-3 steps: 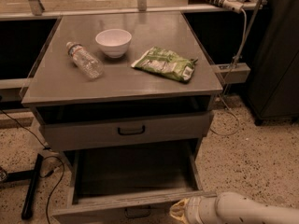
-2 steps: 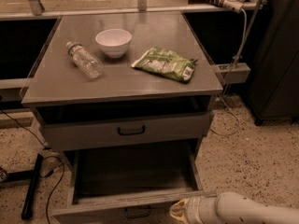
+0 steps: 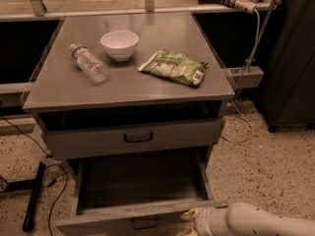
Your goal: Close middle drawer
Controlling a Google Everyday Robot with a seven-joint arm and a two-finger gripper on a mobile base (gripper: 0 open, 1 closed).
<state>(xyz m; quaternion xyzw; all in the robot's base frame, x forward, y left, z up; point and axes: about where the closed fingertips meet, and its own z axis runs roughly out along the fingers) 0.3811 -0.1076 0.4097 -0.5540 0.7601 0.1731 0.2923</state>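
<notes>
The middle drawer of the grey cabinet is pulled far out, and its wide, deep box looks empty. Its flat front with a small black bar handle is at the bottom edge of the camera view. My gripper, on the white arm coming in from the lower right, is at the right end of that drawer front, at or touching it. The top drawer above it has its own black handle and stands slightly out. The lowest drawer is out of view.
On the cabinet top lie a clear plastic bottle on its side, a white bowl and a green snack bag. Cables and a black bar lie on the speckled floor at left. A dark cabinet stands at right.
</notes>
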